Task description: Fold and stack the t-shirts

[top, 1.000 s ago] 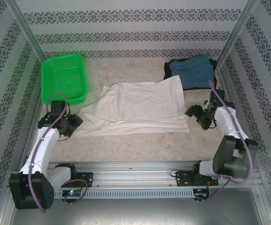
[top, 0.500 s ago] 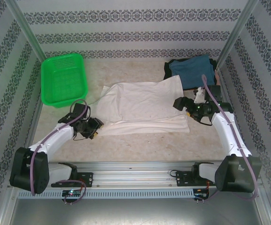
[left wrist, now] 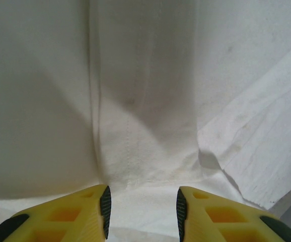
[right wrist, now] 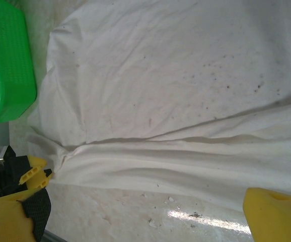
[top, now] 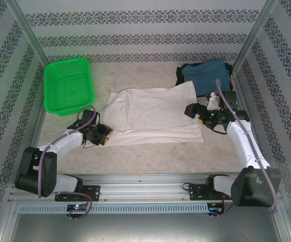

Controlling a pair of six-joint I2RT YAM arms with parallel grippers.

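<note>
My left gripper [left wrist: 143, 204] and right gripper [right wrist: 144, 204] were both released, big white cloth t-shirt [top: 155, 113] just ahead, maybe one fold in, stacking undone.

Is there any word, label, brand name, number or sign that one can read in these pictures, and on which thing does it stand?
No text can be read.
The white shirt shows only faint dark specks, no letters.
The green basket, the blue shirt and the patterned wall carry no writing.
</note>
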